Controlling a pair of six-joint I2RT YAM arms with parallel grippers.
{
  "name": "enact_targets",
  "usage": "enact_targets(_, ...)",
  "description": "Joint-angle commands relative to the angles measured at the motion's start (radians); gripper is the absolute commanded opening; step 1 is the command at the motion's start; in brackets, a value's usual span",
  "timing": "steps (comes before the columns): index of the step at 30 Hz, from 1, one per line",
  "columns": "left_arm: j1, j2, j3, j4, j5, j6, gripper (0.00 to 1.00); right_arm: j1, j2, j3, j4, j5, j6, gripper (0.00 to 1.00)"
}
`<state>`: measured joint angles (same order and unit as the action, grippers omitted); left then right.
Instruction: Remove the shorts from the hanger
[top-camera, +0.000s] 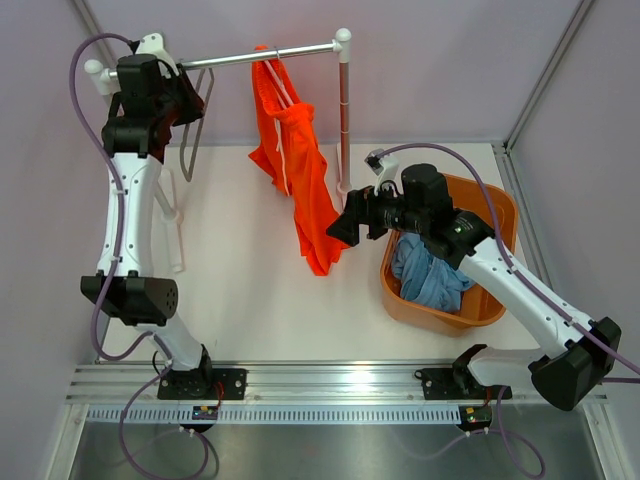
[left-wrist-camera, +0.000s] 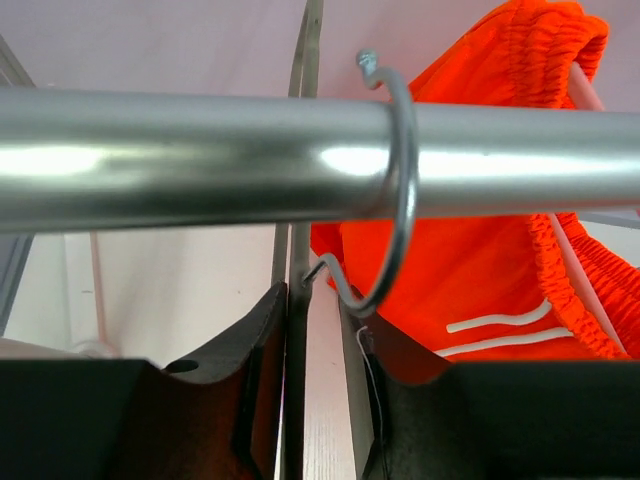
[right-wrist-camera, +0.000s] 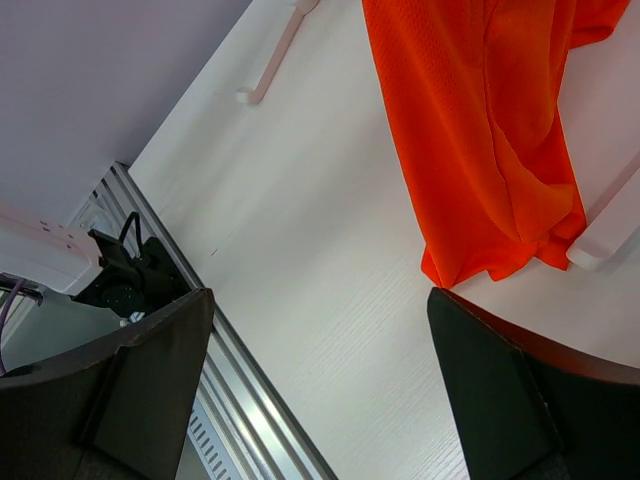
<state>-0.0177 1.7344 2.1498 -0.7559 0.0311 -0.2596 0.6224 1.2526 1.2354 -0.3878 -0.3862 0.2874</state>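
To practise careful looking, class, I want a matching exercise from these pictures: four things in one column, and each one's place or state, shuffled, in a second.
Column one
1. orange shorts
2. blue shorts
3. wire hanger
4. right gripper

Column two
a. lying in the tub
b. jaws wide open
c. hooked over the rail, bare
d. hanging limp, white cords showing

Pairs: 1-d, 2-a, 3-c, 4-b
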Motion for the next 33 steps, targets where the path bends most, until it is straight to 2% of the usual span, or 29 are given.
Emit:
enact_targets(1,0.004,-0.114,-0.008,0.050,-0.036,0.020,0.32,-0.006,-0.001,0.004,0.001,-0.017,-0.007,0.96)
enact_targets(7,-0.021,-0.222,-0.062,0.069,-0.146,0.042,0.38,-0.004,-0.009,0.013,-0.028,-0.010,-0.014,0.97)
enact_targets(11,-0.102,-0.297,-0.091,0.089,-0.278,0.097,0.42,-0.004,-0.021,0.012,-0.045,0.004,-0.017,0.96)
enact_targets(16,-0.194,-0.378,-0.140,0.141,-0.319,0.092,0.43,-0.006,-0.038,-0.004,-0.054,0.023,-0.013,0.96)
enact_targets(19,-0.303,-0.400,-0.156,0.181,-0.373,0.092,0.43,-0.006,-0.047,-0.017,-0.052,0.027,-0.007,0.96)
enact_targets(25,-0.468,-0.311,-0.162,0.259,-0.428,0.039,0.43,-0.006,-0.076,-0.056,-0.057,0.033,0.006,0.96)
enact_targets(33,-0.534,-0.138,-0.137,0.417,-0.601,-0.024,0.45,-0.004,-0.116,-0.094,-0.095,0.052,0.001,0.96)
